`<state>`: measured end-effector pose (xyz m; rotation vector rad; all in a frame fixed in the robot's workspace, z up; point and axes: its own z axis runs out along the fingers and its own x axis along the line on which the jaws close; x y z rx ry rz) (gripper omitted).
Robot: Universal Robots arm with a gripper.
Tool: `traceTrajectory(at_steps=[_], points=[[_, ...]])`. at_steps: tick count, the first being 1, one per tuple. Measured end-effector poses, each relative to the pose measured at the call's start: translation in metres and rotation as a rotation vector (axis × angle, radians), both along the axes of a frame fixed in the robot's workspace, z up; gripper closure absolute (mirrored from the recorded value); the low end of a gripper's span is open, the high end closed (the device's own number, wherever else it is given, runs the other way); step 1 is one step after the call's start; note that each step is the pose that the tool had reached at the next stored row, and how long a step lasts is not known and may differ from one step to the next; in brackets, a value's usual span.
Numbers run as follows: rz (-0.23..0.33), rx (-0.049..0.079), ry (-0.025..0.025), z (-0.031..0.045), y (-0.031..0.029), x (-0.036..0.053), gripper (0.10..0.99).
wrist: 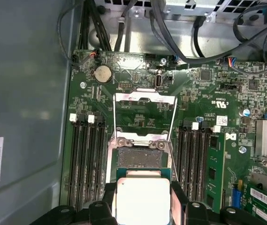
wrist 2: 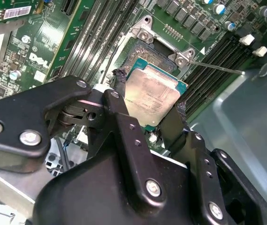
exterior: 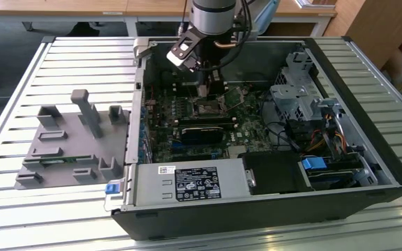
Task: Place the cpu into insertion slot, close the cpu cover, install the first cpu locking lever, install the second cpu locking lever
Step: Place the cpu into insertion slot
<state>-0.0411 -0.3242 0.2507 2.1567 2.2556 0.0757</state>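
Zero of four steps done, by my read. Pincer (wrist 2: 151, 97) is clamped on the cpu (wrist 2: 156, 86), fingers on two opposite edges, dull silver face toward both wrist cameras.

Insertion slot (wrist: 139, 159) sits just past the pincer tips, dark and open, nothing seated in it. The cpu's leading edge overlaps the slot's near rim in the first wrist view. I can't tell whether it touches; I judge it's hovering above, not dropped in yet.

Cpu cover (wrist: 145, 96) is flipped up, on the far side of the slot from the pincer, with its square window showing the green board (wrist: 203, 93) behind. So the cover isn't closed.

Thin lever rods (wrist: 172, 136) run along either side of the cover. They look unlatched, though I can't see their hooks clearly.

In the exterior view the pincer hangs inside the open case (exterior: 222, 222), right over the socket area.

Left to do: seat the chip, close the cover, latch both levers.
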Motion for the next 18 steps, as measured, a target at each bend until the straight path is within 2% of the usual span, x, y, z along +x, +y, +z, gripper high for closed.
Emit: traceTrajectory(at_steps=[12,18], points=[[-0.012,0.0,0.0022,-0.0155,0.0,0.0,0.545],[-0.012,0.0,0.0082,-0.0245,0.0,0.0004,0.545]])
